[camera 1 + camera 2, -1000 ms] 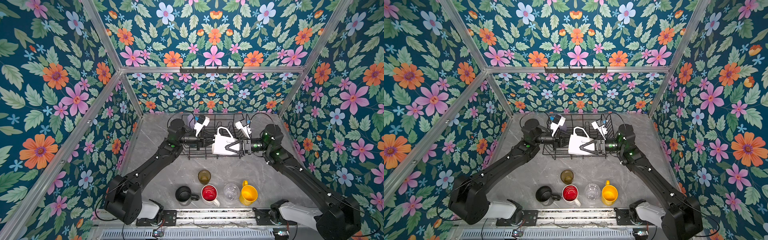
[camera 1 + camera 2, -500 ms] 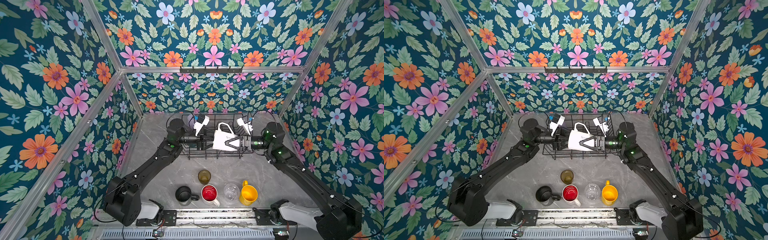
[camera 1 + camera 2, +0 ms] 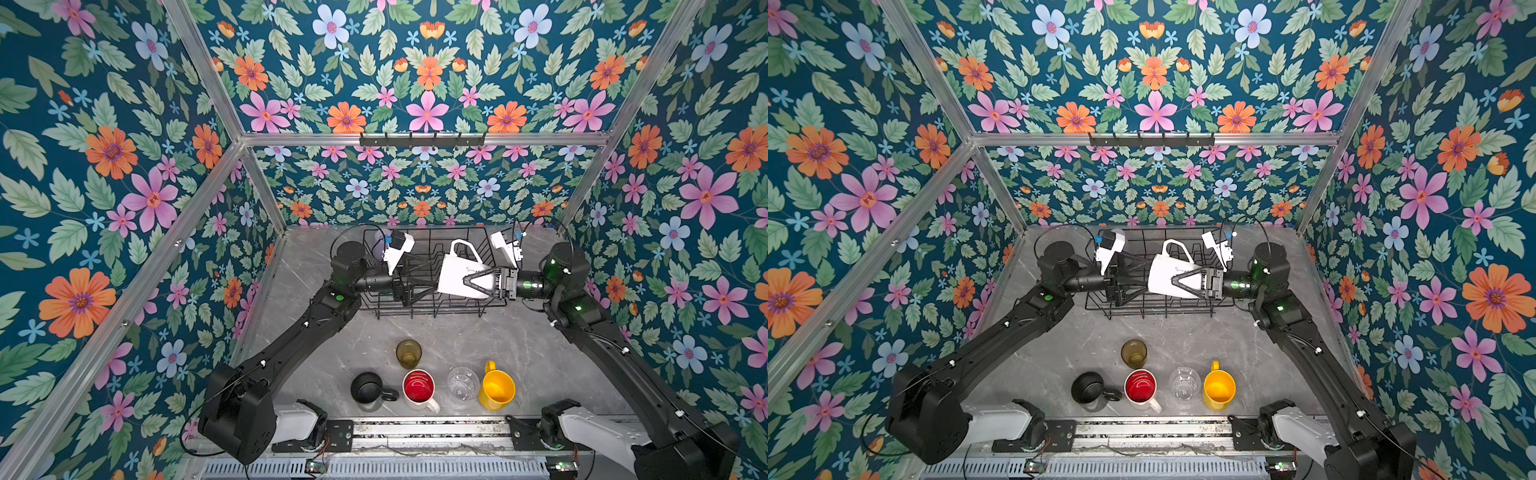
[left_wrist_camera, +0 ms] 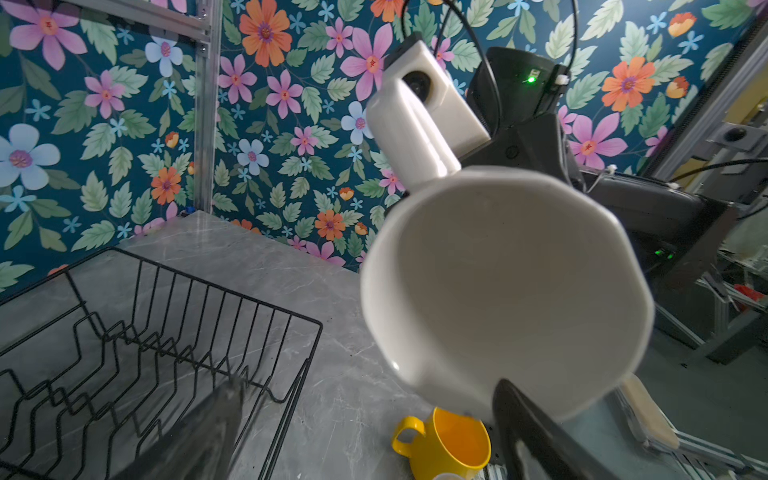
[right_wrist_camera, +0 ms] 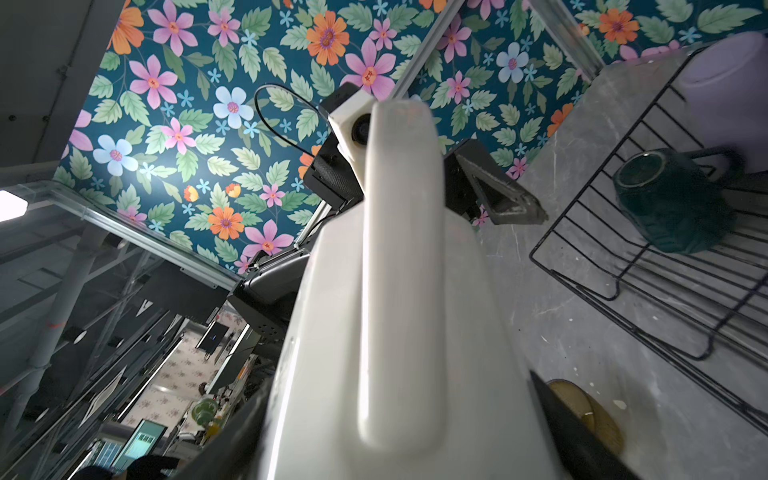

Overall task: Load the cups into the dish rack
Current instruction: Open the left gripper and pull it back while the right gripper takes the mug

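Item: cream-white mug [image 3: 451, 270], tilted above the dish rack [image 3: 415, 309], clamped in your right end effector [image 3: 471, 282]. Your left end effector [image 3: 428, 277]: spread wide, also above the rack, facing the mug's mouth. Teal mug [image 5: 669, 203], lilac tumbler [image 5: 727, 83]: inside the rack.

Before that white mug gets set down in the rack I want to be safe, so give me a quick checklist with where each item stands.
1. Right gripper shut on the cream-white mug: ok.
2. Left gripper open: ok.
3. Left fingers clear of the mug: cannot tell, their tips sit right at its mouth.
4. Free room in the dish rack: ok; the teal mug and lilac tumbler sit at one end.
5. Mug turned mouth-down: not ok, it lies sideways.
6. Amber glass and the cups beside it standing apart from the rack: ok.
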Motion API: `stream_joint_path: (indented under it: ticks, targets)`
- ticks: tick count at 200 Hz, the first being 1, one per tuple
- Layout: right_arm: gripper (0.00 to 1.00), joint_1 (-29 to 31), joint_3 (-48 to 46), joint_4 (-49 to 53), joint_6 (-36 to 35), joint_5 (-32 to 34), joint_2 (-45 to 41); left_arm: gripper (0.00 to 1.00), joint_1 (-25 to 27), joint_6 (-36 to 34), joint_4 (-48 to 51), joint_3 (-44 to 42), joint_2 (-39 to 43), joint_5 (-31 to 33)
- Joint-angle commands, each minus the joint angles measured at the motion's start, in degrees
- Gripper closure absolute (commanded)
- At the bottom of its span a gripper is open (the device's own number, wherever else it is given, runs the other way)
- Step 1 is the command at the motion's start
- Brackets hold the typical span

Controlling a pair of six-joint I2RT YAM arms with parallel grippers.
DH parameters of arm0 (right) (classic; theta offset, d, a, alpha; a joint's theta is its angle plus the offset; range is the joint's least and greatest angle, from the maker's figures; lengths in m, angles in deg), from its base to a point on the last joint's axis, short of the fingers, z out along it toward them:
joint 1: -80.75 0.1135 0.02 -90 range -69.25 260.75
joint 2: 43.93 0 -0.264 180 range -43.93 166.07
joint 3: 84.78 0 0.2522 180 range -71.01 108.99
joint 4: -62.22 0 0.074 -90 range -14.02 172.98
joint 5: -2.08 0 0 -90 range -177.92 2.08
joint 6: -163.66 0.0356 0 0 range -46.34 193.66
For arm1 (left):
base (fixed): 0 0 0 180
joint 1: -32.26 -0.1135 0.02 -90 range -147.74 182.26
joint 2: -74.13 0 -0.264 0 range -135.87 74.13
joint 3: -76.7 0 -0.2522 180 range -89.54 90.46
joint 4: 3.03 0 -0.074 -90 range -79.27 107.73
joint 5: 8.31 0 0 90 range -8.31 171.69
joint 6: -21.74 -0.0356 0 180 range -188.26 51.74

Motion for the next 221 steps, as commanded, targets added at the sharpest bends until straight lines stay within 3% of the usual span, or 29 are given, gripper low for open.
stream_joint_path:
  ticks: [1, 45, 71, 123, 221]
  targets:
    - [1.0, -2.1, 1.5, 3.3, -2.1, 0.7, -1.2, 0.01, -0.3, -1.4, -0.1, -0.5, 0.5, 6.3]
    - [1.0, -2.8, 7.7, 20.0, -9.4, 9.0, -0.6, 0.0, -1.8, 0.9, -0.9, -2.0, 2.6, 15.7]
    - [1.0, -3.0, 13.1, 29.5, -13.4, 16.6, 2.2, 0.0, -1.9, 2.6, -0.5, -2.9, 4.5, 25.7]
    - [1.0, -4.2, 22.4, 42.5, -19.3, 29.9, 11.5, 0.0, -1.9, 4.6, 9.6, -0.5, 7.8, 44.4]
    - [1.0, -4.2, 37.5, 50.7, -23.3, 44.9, 30.4, 0.0, -1.9, 1.7, 16.7, -4.7, 16.1, 55.3]
